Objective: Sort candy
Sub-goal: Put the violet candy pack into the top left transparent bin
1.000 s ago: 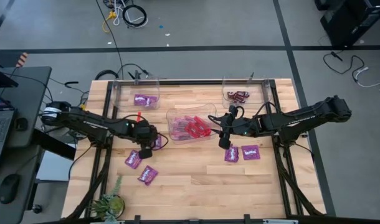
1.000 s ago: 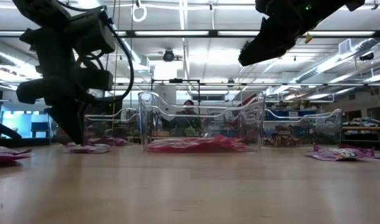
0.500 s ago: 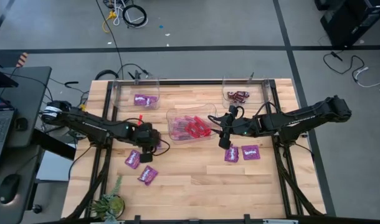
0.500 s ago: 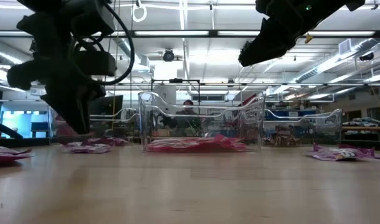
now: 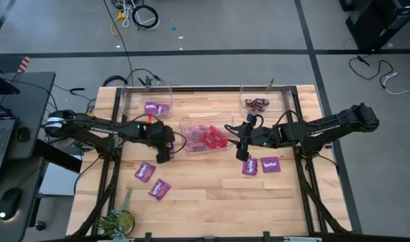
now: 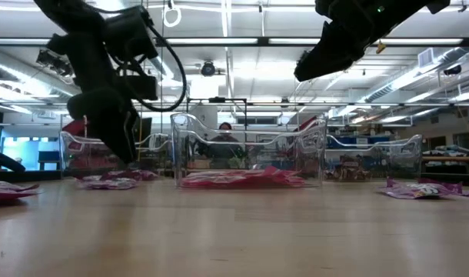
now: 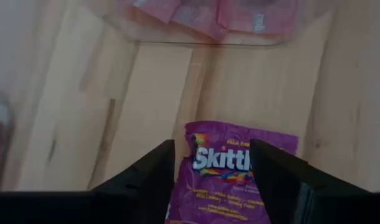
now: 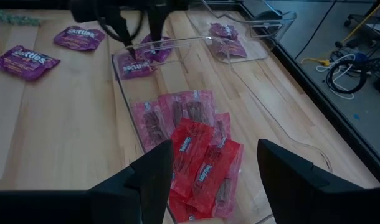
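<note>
Candy packets are spread over the table point(image 5: 212, 202): red ones lie in the middle clear bin point(image 5: 205, 134), a purple one point(image 5: 155, 107) in the far-left bin, dark maroon ones point(image 5: 257, 103) in the far-right bin, and loose purple packets rest on the bare wood, two near the left point(image 5: 145, 171) and two right of centre point(image 5: 260, 165). A further purple packet point(image 7: 237, 171) is seen lying flat on the wood just left of the red bin, directly beneath the left pincer point(image 5: 163, 152), whose fingers stand apart on either side of it without clamping it. The right pincer point(image 5: 243, 149) is held apart and empty above the right edge of the red bin.

Each packet is judged light, thin and crinkly, with a slick wrapper that may slide or buckle; a hold across a short edge or corner would be best, pressed down flat against the wood.

Compared with a second earlier, the left pincer has gone from closed to wide apart and has shifted toward the red bin, while the right arm is unchanged
</note>
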`<action>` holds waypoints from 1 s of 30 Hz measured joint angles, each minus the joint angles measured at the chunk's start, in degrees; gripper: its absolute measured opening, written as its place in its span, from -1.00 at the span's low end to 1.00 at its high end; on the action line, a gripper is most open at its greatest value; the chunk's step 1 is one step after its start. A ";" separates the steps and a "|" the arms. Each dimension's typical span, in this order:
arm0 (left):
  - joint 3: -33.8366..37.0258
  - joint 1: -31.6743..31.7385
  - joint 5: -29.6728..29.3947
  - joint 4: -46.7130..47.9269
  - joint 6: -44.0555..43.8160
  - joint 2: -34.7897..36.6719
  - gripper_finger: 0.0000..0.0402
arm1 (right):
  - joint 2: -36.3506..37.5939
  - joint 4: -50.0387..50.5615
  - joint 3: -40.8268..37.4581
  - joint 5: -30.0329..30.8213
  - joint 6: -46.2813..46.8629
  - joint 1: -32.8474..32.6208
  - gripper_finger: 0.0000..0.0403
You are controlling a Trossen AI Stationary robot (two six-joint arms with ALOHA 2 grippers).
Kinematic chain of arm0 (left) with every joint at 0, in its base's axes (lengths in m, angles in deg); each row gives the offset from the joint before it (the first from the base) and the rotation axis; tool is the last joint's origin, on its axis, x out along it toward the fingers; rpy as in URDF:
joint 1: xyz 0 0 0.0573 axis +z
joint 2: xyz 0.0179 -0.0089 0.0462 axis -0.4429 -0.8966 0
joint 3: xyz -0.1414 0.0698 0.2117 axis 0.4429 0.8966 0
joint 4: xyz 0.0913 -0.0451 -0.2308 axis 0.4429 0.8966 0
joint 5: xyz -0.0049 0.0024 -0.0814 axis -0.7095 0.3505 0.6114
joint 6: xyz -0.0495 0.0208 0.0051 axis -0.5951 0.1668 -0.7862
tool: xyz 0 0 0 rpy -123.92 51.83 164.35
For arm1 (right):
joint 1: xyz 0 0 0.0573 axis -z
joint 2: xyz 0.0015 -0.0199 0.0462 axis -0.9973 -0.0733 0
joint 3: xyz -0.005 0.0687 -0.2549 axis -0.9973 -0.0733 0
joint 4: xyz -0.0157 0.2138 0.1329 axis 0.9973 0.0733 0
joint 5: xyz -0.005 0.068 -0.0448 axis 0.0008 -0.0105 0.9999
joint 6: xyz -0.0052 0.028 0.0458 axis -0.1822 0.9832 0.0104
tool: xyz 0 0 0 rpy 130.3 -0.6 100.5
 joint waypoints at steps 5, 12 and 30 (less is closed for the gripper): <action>0.00 4.50 6.78 -1.72 3.53 -2.57 0.05 | 0.00 0.01 0.00 0.00 -0.14 0.00 0.08; -0.15 5.54 8.92 -2.12 7.67 -8.88 0.05 | 0.00 0.28 0.00 0.00 -0.37 0.02 0.08; -6.85 5.42 0.78 10.00 2.65 -4.52 -0.92 | 0.00 0.09 0.00 0.00 -0.52 0.00 0.08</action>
